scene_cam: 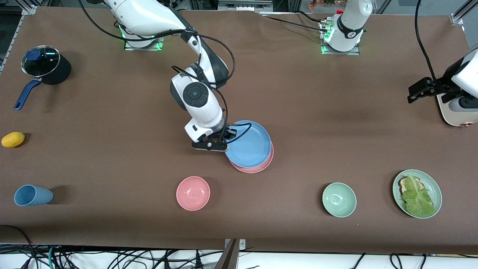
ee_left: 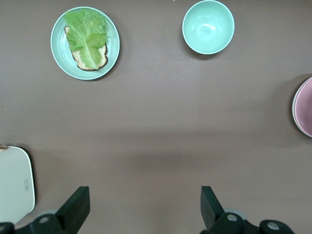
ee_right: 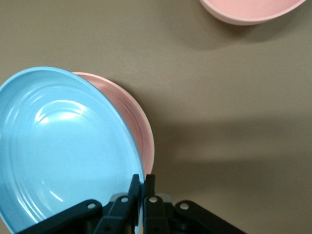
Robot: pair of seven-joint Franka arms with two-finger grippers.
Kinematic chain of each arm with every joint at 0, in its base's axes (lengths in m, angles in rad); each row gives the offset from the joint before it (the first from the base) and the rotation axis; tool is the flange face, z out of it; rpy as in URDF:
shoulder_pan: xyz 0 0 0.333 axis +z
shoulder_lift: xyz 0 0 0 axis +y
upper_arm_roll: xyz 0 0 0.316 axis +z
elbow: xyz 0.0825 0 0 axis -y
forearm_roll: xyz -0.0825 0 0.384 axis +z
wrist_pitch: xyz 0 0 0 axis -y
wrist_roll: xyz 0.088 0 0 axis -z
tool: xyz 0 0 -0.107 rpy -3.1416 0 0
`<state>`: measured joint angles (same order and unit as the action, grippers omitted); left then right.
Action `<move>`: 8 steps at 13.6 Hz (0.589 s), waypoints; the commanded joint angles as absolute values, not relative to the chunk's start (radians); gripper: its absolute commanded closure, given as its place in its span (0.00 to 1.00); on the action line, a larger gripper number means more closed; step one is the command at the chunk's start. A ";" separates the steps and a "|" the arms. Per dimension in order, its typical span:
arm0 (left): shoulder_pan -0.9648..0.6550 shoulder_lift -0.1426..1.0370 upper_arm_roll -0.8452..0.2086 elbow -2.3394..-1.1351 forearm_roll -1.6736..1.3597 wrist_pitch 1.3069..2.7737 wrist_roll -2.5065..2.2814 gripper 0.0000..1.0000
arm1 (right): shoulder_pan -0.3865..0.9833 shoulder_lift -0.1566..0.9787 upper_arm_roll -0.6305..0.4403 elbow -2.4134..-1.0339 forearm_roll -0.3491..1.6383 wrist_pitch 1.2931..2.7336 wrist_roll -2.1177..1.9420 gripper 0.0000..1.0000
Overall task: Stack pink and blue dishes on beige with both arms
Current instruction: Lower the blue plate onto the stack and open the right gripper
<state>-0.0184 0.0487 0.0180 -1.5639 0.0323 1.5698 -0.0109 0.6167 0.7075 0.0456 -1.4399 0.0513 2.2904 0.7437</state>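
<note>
I've got the blue plate (scene_cam: 249, 145) by its rim, right gripper (scene_cam: 220, 144) clamped tight on the edge at the right arm's end of the dish, fingers pinched almost together with only the rim's thickness between them, plain as day in my right wrist view (ee_right: 141, 195). The plate sits tilted, its gripped edge raised, hanging just over the pink plate (scene_cam: 261, 164), which lies flat on the table near the middle. The pink one peeks out along the side nearer the front camera. Whether a beige plate lies under the pink I cannot tell; a thin pale line shows at the pink rim in the left wrist view (ee_left: 303, 114), nothing more.

So I judge this to be the last stacking step: blue going down on pink. What's next, I reckon, is to lower the raised edge until the blue plate sits level, nudge it nearer the front camera so the rims line up, then spread my fingers and lift clear without dragging the rim.

My left gripper (ee_left: 145, 207) waits over bare table at the left arm's end, fingers spread wide, holding nothing. The pink bowl (scene_cam: 193, 193) sits nearer the front camera, well clear.
</note>
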 commanded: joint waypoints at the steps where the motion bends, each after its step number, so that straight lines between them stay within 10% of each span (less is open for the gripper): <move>1: -0.026 0.071 0.023 -1.531 0.026 1.552 0.003 0.00 | 0.623 0.736 0.038 -1.410 0.067 2.318 0.759 1.00; 8: -0.031 0.077 0.023 -1.529 0.029 1.552 0.005 0.00 | 0.624 0.798 0.040 -1.384 0.069 2.327 0.790 1.00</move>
